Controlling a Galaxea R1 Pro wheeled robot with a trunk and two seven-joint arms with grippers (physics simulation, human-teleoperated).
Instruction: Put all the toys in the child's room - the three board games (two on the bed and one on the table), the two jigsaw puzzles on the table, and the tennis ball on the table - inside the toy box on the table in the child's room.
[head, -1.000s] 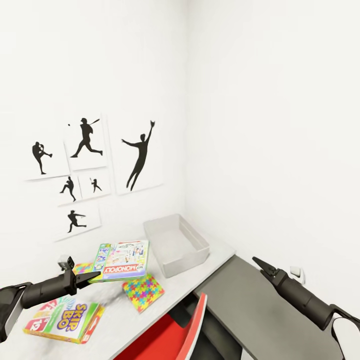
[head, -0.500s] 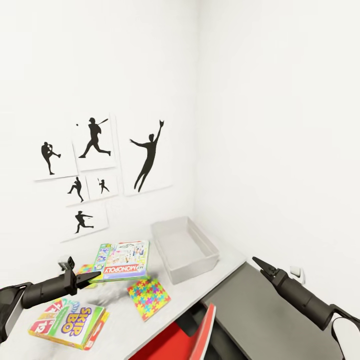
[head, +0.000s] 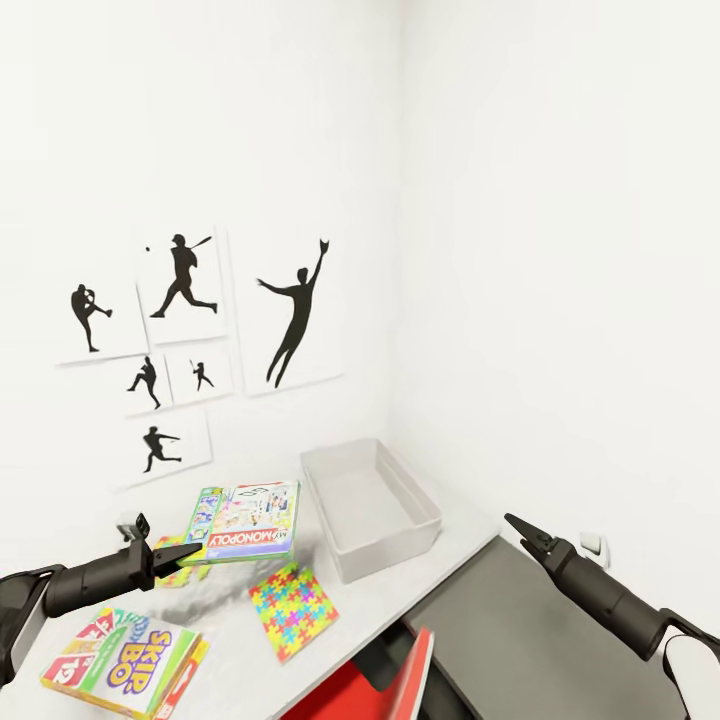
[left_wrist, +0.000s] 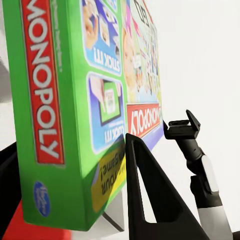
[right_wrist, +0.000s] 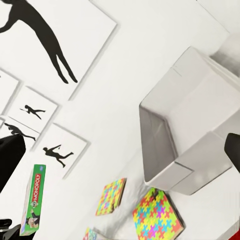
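Note:
My left gripper (head: 188, 551) is shut on the edge of a green Monopoly board game (head: 245, 520), holding it flat above the pale table (head: 225, 665). One of its fingers (left_wrist: 150, 205) presses the box side (left_wrist: 60, 100). A Skip-Bo board game (head: 125, 660) lies near the table's front left. One jigsaw puzzle (head: 292, 610) lies in front of the toy box (head: 370, 505), and another (head: 172, 572) sits under my left gripper. The grey toy box (right_wrist: 185, 135) looks empty. My right gripper (head: 520, 528) hovers open over the dark cabinet. The tennis ball and bed are out of view.
A red chair (head: 385, 690) is tucked under the table's near edge. A lower dark-grey cabinet (head: 530, 640) stands right of the table, against the white wall corner. Baseball silhouette prints (head: 185, 330) hang on the wall behind the table.
The whole head view has shifted, so the camera moved; table and toy box sit a little further right in the picture. Both arms hold their pose, and the Monopoly box stays gripped.

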